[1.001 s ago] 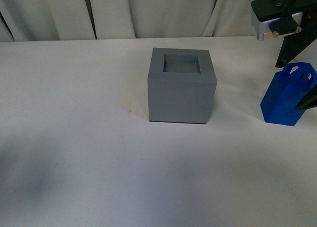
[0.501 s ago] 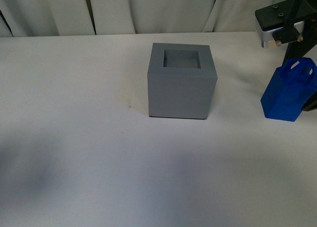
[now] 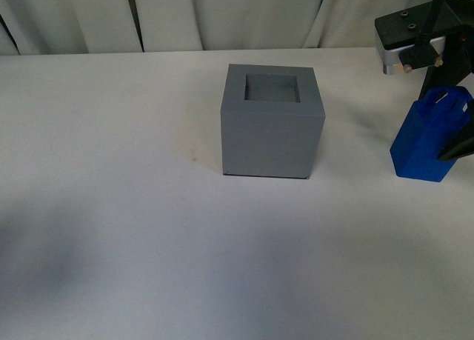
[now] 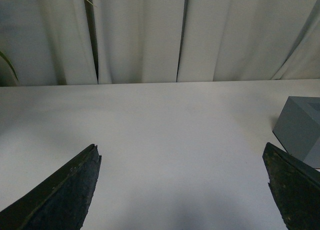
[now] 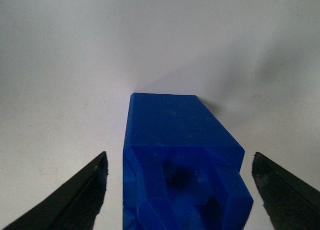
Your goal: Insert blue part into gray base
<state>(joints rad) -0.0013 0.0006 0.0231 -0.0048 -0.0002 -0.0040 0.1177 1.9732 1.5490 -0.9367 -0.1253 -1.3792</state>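
The blue part (image 3: 424, 146) stands upright on the white desk (image 3: 111, 207), well to the right of the gray base (image 3: 272, 136) and clear of it. It is bright blue plastic with sloped shoulders and a looped handle on top, and it is narrower than the base. Only the right wrist view looks down on its top (image 5: 180, 140), where the dark hole through the handle shows.

The right tool (image 5: 179, 160) is spread wide. One black finger (image 5: 75, 200) sits on each side of the part with bare desk visible in both gaps, so it grips nothing.

The front view alone shows the square recess in the base's top face. The left wrist view catches just a corner of the base (image 4: 300, 130). The left tool (image 4: 181, 149) is also wide open, with nothing between its fingers. A pale curtain (image 3: 222, 14) hangs behind the desk.
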